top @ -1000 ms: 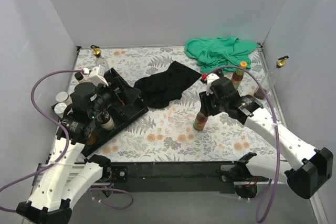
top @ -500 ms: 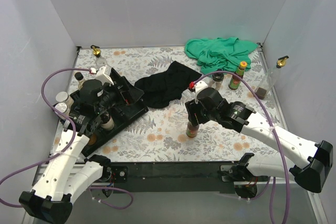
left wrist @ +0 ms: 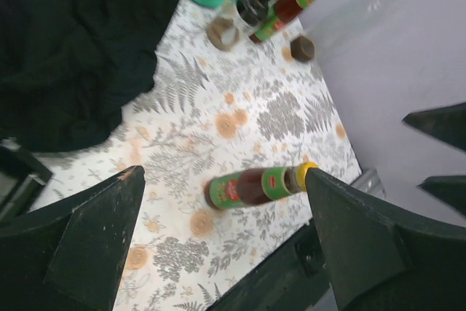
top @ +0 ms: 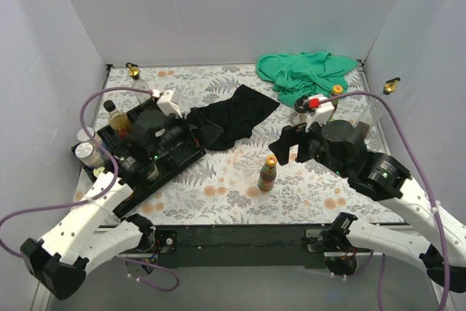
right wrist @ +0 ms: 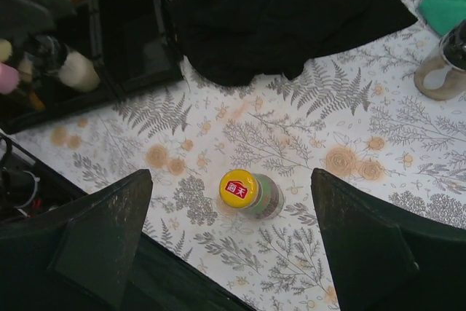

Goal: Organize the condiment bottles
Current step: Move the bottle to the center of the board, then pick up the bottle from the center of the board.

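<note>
Left gripper (left wrist: 223, 180) hung wide apart and empty, black cloth (left wrist: 73, 56) beyond one finger. Right gripper (right wrist: 231, 178) gaped too, the yellow-capped bottle (right wrist: 247, 194) standing loose below between its jaws, tray (right wrist: 131, 49) beyond one fingertip.

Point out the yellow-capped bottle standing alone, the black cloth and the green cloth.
yellow-capped bottle (right wrist: 239, 188): right wrist view, on its yellow cap.
black cloth (top: 229, 118): top external view, on its middle.
green cloth (top: 306, 72): top external view, on its middle folds.

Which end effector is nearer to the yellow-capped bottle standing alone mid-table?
Right. The right end effector hangs open close over the bottle; the left end effector is farther, near the black tray.
</note>
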You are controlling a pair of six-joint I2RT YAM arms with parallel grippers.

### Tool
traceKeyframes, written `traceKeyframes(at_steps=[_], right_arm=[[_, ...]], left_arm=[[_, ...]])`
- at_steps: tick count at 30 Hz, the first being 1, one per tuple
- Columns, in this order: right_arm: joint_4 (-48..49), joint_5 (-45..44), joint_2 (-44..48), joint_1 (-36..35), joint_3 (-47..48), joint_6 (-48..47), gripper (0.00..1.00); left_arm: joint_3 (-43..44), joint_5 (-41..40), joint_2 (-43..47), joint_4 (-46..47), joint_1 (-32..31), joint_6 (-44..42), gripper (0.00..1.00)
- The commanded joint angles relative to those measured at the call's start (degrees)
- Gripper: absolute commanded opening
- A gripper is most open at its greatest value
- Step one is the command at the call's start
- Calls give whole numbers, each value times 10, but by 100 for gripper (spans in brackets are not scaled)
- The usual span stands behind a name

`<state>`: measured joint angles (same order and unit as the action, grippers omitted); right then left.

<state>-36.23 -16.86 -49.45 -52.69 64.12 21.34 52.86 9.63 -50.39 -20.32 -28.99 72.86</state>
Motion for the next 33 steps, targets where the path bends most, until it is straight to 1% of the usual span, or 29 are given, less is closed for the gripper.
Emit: traceKeyframes(at_steps=[1, 2, 4, 5, 8, 9, 13, 17, 21, 27, 31, 33], right_arm=[[4, -27, 65, -2, 24, 18, 99], [3, -31, 74, -3, 27, 18, 99], [4, -41, 100, -2, 29, 18, 99], [4, -45, 109, -2, 30, 18, 98], [5, -61, 143, -2, 36, 26, 98], [6, -65, 151, -2, 36, 29, 98], [10, -77, 180, -3, 32, 30, 98], [9, -80, 191, -2, 22, 34, 98], [9, -93, 197, -2, 14, 37, 97], [9, -87, 207, -3, -9, 55, 97], [9, -91, 214, -2, -22, 57, 97], [8, -95, 214, -2, -22, 56, 97]], left_arm=[[15, -129, -76, 32, -141, -10, 93], [17, -176, -87, 44, -164, -13, 93], [12, -205, -109, 68, -218, -20, 91], [11, -217, -117, 92, -231, -29, 89], [16, -240, -154, 125, -284, -60, 84], [22, -267, -162, 132, -313, -70, 83], [19, -323, -191, 171, -368, -105, 81], [-5, -315, -202, 239, -390, -131, 83], [-26, -309, -220, 275, -396, -141, 83], [-35, -295, -270, 309, -399, -142, 80], [-40, -305, -295, 331, -409, -145, 78], [-43, -312, -304, 342, -411, -147, 73]])
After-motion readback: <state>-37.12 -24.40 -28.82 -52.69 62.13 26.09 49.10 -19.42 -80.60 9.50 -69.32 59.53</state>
